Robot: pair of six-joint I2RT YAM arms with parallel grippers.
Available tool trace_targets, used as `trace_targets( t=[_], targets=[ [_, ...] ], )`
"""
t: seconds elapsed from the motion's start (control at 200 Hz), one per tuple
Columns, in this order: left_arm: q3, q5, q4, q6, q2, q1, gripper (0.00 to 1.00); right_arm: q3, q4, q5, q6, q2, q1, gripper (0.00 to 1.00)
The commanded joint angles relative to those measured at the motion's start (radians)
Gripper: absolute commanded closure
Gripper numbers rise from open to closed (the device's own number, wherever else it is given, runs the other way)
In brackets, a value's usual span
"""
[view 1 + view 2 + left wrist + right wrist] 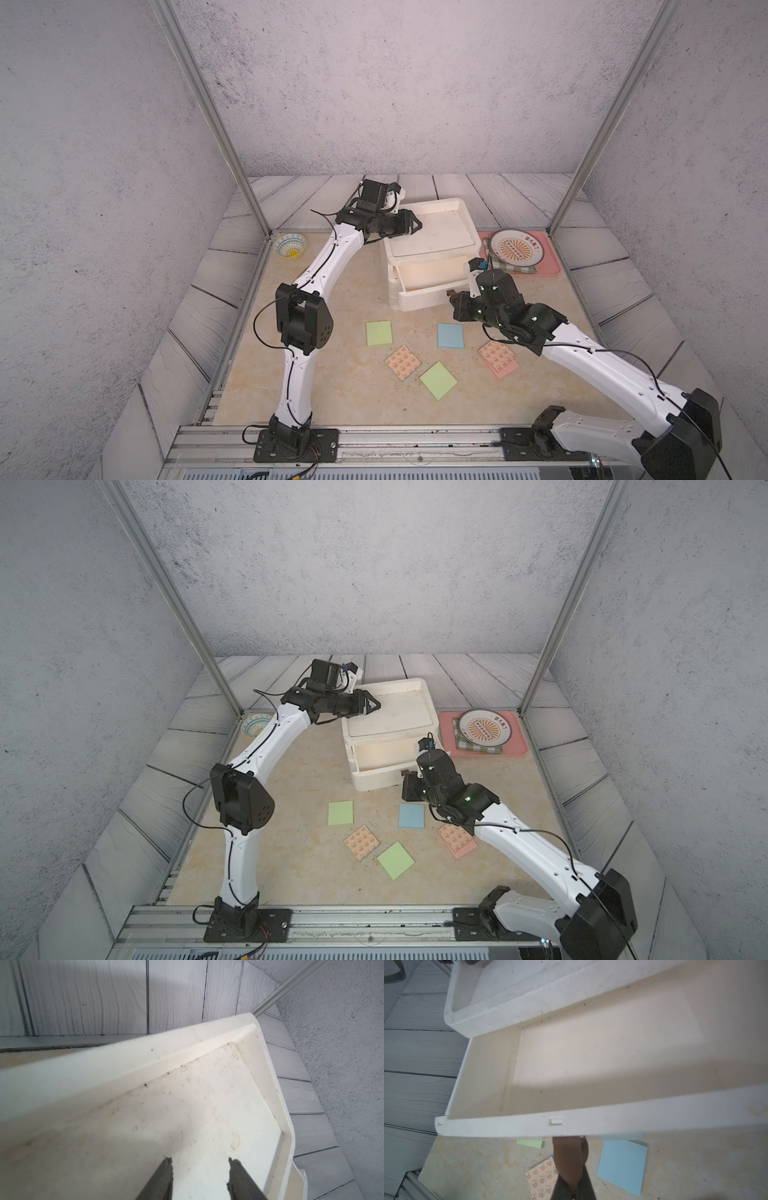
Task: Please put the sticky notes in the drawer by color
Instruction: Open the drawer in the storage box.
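Drawer handle (566,1157) clamped between right jaws; left jaws over lid (187,1115)

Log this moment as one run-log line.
left gripper: open, over chest lid | right gripper: shut on drawer handle | drawer: pulled out, empty | sticky notes: on table

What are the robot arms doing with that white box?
The right gripper is shut on the brown handle of a drawer, which is pulled out and empty. The left gripper is open over the lid. The sticky notes lie on the table, none put away yet.
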Motion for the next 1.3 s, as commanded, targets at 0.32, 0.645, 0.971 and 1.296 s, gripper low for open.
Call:
trace_targets(
  t=[0.32,0.645,0.971,1.296],
  targets=[
    [0.047,-0.015,-0.234,0.036,0.131,-0.008,0.48,0.124,-0.063,0.042,-0.045,0.008,-0.006,0.68],
    [0.18,0.001,-0.3,0.037,0.051,-0.009,0.41,0.136,-0.213,0.159,-0.056,-0.154,-0.007,0.49],
    [0.272,-0.014,-0.357,0.043,-0.062,-0.001,0.36,-0.098,-0.483,0.342,0.137,-0.387,-0.013,0.14],
    [-0.414,-0.177,-0.143,0.044,-0.553,0.107,0.23,-0.286,-0.383,0.196,0.158,-0.199,-0.251,0.01]
  ],
)
